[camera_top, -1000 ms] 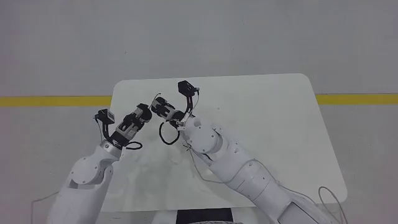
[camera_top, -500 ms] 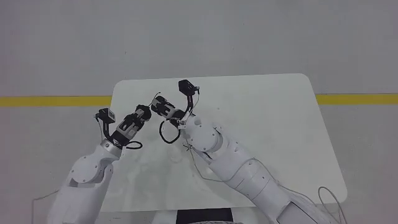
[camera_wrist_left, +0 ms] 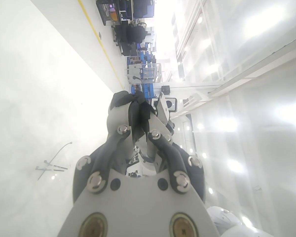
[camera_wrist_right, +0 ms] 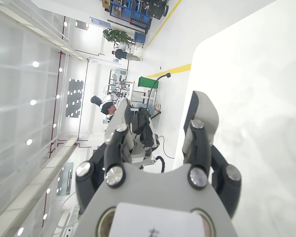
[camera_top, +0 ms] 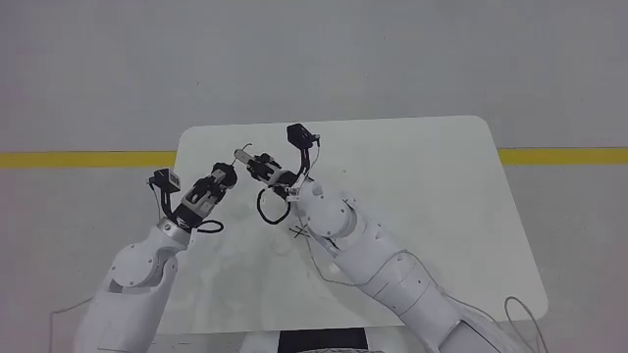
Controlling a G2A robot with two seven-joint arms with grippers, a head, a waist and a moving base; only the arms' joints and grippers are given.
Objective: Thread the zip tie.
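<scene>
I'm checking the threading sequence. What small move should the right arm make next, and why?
Probably ease the right gripper back until its open fingers are clear of the zip tie. The left gripper is shut on the tie's lower part, and the curved free end stands unheld just ahead.

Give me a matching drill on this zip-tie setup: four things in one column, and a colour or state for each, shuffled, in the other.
Things:
1. left gripper
2. right gripper
3. zip tie
4. table

Colours or states:
A. white, with rounded corners
B. open, fingers wide apart
C. black, thin and curved
D. shut on the zip tie

Pairs: 1-D, 2-B, 3-C, 4-A
</scene>
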